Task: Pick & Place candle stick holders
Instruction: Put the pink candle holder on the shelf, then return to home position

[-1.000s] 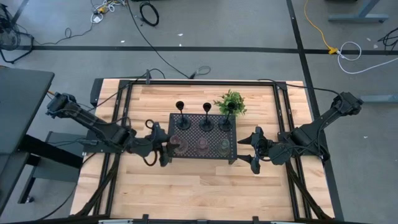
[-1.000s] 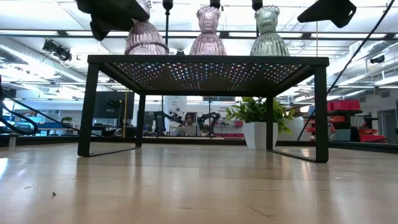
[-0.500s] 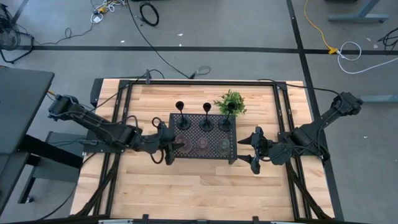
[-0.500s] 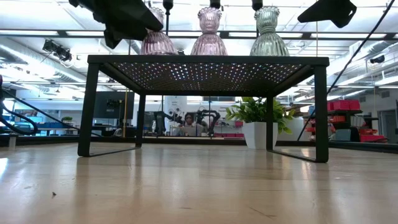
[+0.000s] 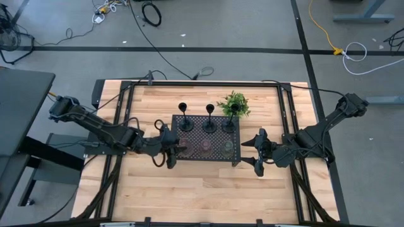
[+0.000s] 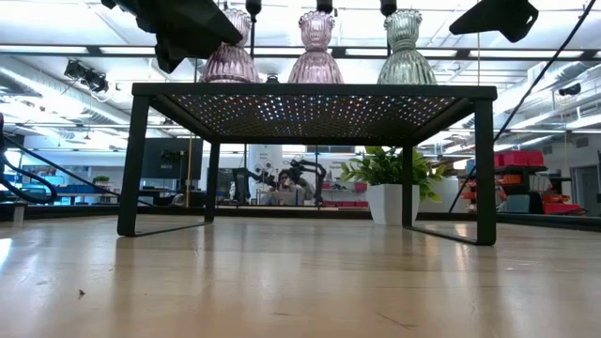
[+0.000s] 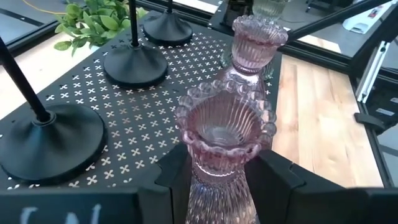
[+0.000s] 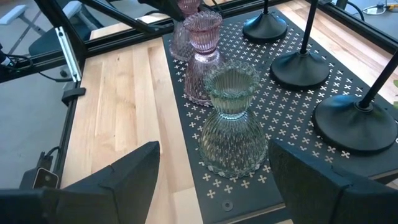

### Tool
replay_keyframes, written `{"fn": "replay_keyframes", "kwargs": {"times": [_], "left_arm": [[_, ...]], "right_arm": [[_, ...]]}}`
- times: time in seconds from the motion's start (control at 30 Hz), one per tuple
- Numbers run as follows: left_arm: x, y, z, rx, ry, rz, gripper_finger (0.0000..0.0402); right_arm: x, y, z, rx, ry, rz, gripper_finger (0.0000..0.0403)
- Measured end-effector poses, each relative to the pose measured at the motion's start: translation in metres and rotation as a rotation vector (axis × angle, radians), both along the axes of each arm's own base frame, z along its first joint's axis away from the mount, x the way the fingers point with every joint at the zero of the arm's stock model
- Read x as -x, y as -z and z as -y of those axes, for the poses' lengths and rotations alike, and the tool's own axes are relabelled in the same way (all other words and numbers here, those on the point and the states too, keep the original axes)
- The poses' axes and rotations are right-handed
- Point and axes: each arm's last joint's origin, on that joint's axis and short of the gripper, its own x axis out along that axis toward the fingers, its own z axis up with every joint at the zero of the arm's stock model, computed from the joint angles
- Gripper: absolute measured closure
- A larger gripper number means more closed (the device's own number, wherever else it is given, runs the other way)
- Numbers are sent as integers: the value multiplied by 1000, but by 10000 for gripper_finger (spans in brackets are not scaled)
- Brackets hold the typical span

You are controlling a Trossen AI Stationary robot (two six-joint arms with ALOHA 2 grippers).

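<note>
Over the last second my left claw [image 5: 172, 151] moved only a little, its fingers bracketing the nearest pink holder [image 7: 222, 140]. In the last half second it barely moved, so the placing looks finished and the release is next.

Left claw state: part open, one finger [image 7: 171, 174] on each side of the holder's neck, no clear gaps. Still pinching, about to let go. The holder is upright on the black tray [image 5: 208, 156], dead centre between the fingers. The claw sits just under its beaded rim.

Layout on the tray: three squat holders in the near row, this pink one at the left end, second pink holder [image 5: 206, 147] in the middle, olive-green holder [image 8: 231, 118] at the right end. Three black stemmed holders [image 5: 183, 120] in the far row, the plant [image 5: 233, 103] just behind them.

Right claw [image 5: 257, 155] is parked just off the tray's right edge over the wooden surface [image 5: 189, 189], spread wide, facing the olive-green holder, not touching it.

Risk as I judge it: the neighbouring pink holder is close, so lift the claw straight up after the release.
</note>
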Motion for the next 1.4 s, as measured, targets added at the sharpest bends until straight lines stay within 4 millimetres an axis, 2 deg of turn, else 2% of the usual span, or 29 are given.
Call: {"fn": "replay_keyframes", "kwargs": {"times": [0.53, 1.0, 1.4], "left_arm": [[0, 1, -2, -56, -34, -4, 240], [1, -1, -2, -59, -27, 3, 147], [16, -18, 0, -72, 26, 53, 143]], "right_arm": [[0, 0, 0, 2, 0, 0, 106], [0, 0, 0, 6, -2, 0, 106], [0, 0, 0, 23, -14, -2, 106]]}}
